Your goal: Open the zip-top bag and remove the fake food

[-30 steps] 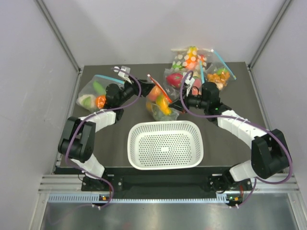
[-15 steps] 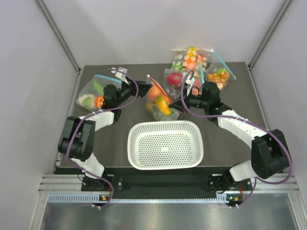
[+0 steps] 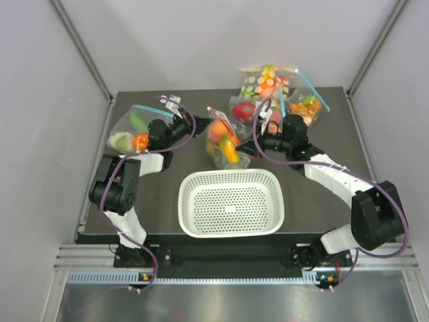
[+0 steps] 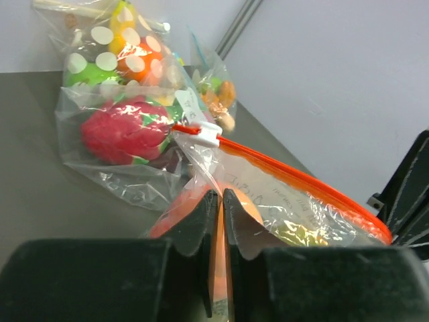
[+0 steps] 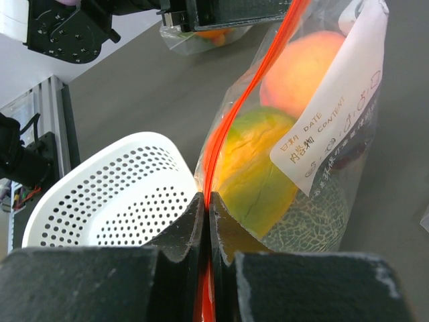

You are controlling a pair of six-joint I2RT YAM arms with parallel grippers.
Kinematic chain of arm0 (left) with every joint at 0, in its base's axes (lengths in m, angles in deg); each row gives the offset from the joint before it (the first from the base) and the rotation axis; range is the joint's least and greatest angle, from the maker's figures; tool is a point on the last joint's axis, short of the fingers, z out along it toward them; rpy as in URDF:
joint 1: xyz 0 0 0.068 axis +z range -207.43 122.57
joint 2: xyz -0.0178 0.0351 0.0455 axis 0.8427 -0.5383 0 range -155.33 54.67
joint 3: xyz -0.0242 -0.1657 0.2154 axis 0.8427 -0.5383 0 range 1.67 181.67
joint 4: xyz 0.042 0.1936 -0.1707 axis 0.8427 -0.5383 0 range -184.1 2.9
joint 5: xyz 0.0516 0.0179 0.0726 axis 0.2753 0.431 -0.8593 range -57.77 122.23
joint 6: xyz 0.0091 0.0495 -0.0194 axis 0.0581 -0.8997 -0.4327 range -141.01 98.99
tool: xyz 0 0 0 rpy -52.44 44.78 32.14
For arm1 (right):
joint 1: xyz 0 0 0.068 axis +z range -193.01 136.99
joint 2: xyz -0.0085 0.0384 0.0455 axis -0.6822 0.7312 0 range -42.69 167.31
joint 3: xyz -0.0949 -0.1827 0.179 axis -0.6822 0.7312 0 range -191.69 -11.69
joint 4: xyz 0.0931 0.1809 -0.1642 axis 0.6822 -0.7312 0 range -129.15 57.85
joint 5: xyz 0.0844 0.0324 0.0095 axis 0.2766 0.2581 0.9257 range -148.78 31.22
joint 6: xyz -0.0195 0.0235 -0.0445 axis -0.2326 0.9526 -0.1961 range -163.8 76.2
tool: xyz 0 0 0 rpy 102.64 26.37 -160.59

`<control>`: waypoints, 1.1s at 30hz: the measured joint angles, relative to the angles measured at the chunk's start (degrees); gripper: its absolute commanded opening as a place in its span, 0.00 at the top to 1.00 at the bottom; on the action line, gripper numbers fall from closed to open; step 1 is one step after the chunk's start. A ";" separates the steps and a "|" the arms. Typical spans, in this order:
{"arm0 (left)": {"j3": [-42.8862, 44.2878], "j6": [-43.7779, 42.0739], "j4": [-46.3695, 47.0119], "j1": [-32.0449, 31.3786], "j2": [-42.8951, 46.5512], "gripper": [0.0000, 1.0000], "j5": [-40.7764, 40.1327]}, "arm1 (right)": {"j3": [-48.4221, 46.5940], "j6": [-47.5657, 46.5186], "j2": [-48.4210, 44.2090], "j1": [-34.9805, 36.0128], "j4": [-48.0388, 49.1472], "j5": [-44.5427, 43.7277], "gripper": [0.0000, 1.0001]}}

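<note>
At the far left of the bench point(image 3: 157, 194) lies a clear bag with a blue zip point(image 3: 131, 131), toy pieces inside it. Just to its right the left claw point(image 3: 198, 127) reaches toward the middle of the far edge. In its wrist view its fingers point(image 4: 201, 221) are pressed almost together, pinching the clear film of the zip-top bag point(image 3: 224, 142).

That bag stands between the two claws, just beyond the white basket point(image 3: 231, 173), which sits at the middle of the near edge. Its red strip point(image 5: 268, 74) is stretched taut between them, with a white slider point(image 4: 204, 133) at its far end. The fake food is inside: a peach point(image 5: 312, 67) on top, a mango point(image 5: 258, 168) under it and a green melon point(image 5: 315, 215) at the bottom, behind a white label point(image 5: 335, 100).

The right claw point(image 3: 245, 148) comes in from the right, its fingers point(image 5: 181, 231) squeezed shut on the red strip.

Toward the far right corner lie more clear bags point(image 3: 268, 84), touching one another.
</note>
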 measured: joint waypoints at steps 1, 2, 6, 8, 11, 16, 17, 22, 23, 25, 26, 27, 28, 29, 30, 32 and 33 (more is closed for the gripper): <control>0.11 0.42 0.52 0.04 -0.24 1.00 0.44 | 0.00 0.00 0.00 0.00 0.00 -0.02 1.00; 0.31 1.05 0.63 0.07 -0.39 1.00 0.68 | 0.00 0.00 0.00 -0.02 0.00 -0.07 1.00; 0.81 2.05 0.87 0.17 -0.35 1.00 1.44 | -0.37 0.11 0.15 -0.22 -0.39 -0.57 0.95; 0.74 1.86 0.13 0.17 0.35 1.00 1.18 | -1.55 0.37 0.87 -0.24 -1.31 -1.16 0.88; -0.57 0.59 -2.51 0.24 3.89 1.00 -0.22 | -4.24 0.39 2.23 -0.24 -2.62 -2.69 0.79; -2.21 -5.11 -11.67 0.42 14.84 1.00 -3.39 | -9.53 -0.11 4.11 -0.07 -4.79 -5.18 0.47; -2.27 -6.51 -13.60 0.42 17.14 1.00 -4.00 | -10.73 -0.48 4.66 0.22 -5.03 -5.46 0.39; -2.29 -12.94 -22.77 0.42 25.70 1.00 -5.62 | -15.56 -1.68 6.47 1.18 -6.95 -7.45 0.25; -2.29 -13.90 -24.00 0.42 26.38 1.00 -5.60 | -16.17 -2.12 6.49 1.38 -7.52 -8.04 0.24; -2.47 -15.34 -26.12 0.42 26.97 1.00 -5.38 | -18.45 -3.26 6.49 1.97 -9.09 -9.29 0.24; -2.69 -15.85 -27.19 0.42 26.97 1.00 -5.20 | -19.47 -3.63 6.47 2.14 -9.40 -9.79 0.23; -2.93 -16.17 -27.96 0.42 26.97 1.00 -5.09 | -20.52 -4.02 6.47 2.40 -9.55 -10.29 0.23; -3.26 -16.57 -28.87 0.42 26.97 1.00 -4.70 | -21.68 -4.46 6.47 2.58 -9.53 -10.73 0.24; -3.48 -16.83 -29.46 0.42 26.97 1.00 -4.24 | -22.58 -4.98 6.47 2.73 -9.53 -11.04 0.24; -3.58 -17.03 -29.88 0.42 26.97 1.00 -3.82 | -23.37 -5.57 6.47 2.80 -9.53 -11.28 0.24; -3.58 -17.18 -30.42 0.39 26.97 1.00 -2.73 | -24.59 -6.49 6.47 2.82 -9.33 -11.52 0.25; -3.58 -17.20 -30.47 0.39 26.97 1.00 -2.40 | -25.07 -6.86 6.47 2.82 -9.31 -11.39 0.26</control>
